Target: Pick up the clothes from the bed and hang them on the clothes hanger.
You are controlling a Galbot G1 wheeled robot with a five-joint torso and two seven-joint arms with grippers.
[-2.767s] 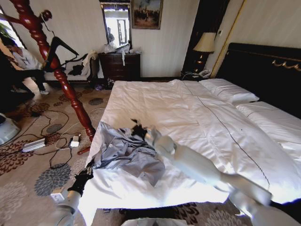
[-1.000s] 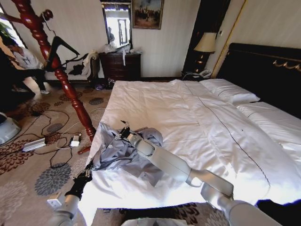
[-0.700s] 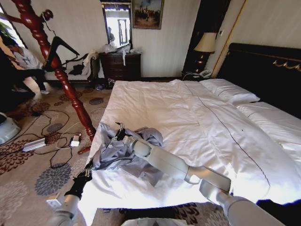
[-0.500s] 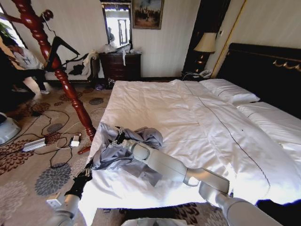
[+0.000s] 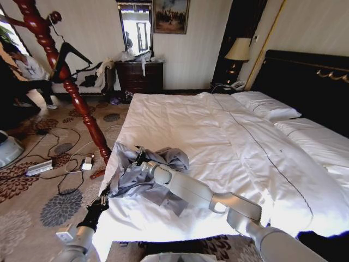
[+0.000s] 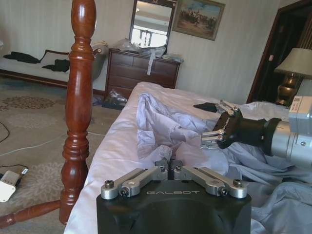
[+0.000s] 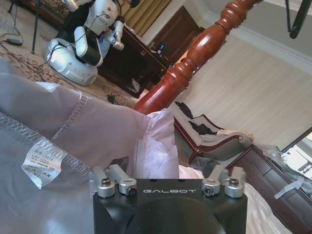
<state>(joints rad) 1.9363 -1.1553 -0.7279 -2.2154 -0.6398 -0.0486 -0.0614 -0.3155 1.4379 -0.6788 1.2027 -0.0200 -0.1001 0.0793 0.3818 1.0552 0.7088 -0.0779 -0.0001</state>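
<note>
Shirt (image 5: 143, 180) — pale grey-blue, thin and wrinkled, crumpled in a heap on the near left corner of the bed (image 5: 218, 136), on the white duvet close to the edge that faces the coat stand (image 5: 65, 76).

Right gripper (image 5: 138, 158) — reached across the bed on a long pale arm and set at the top of the heap. In the left wrist view it (image 6: 218, 132) is seen just above a raised fold, its fingers standing apart. In its own wrist view grey fabric (image 7: 58, 141) with a stitched seam and a small white label (image 7: 41, 165) lies close under the tool; whether cloth is pinched cannot be told.

Left gripper (image 5: 96, 210) — held low beside the near corner of the mattress, holding the shirt's near edge; its fingers (image 6: 168, 165) are brought together at the tips.

Clothes hanger (image 5: 68, 54) — black, hung high on the reddish-brown coat stand, well apart from the shirt.
</note>
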